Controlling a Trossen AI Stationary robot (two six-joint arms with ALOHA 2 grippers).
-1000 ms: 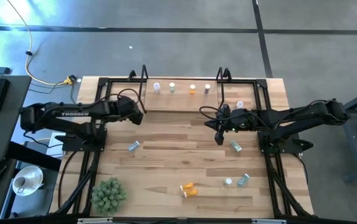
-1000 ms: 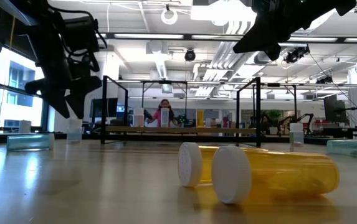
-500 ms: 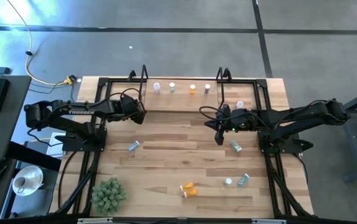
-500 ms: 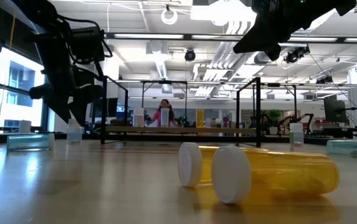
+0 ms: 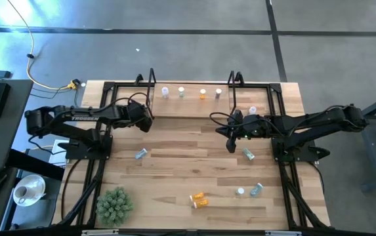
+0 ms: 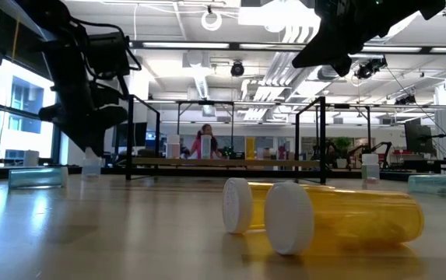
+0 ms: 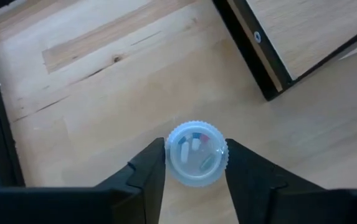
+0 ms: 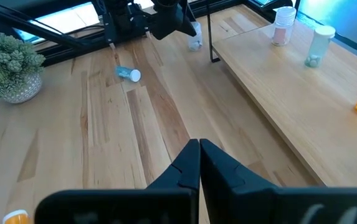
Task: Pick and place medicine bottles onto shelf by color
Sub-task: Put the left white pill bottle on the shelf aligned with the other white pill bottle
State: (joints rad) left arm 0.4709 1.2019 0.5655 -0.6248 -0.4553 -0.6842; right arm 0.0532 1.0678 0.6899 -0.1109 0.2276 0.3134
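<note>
Currently left gripper (image 7: 195,163) fingers (image 7: 148,167) flank upright clear bottle (image 7: 196,154) on both sides, white cap up, jaws about touching its sides; can't tell if grip is firm. Bottle stands on tabletop (image 5: 174,157) just beside left end of shelf (image 5: 194,105), near its black end frame (image 7: 253,50). Step in hand: grasp for pick. Next likely: finish squeeze, lift straight, carry over shelf, set by matching colour. Shelf holds four upright bottles. Right gripper (image 8: 199,154) clenched, empty, hovering mid-table.
</note>
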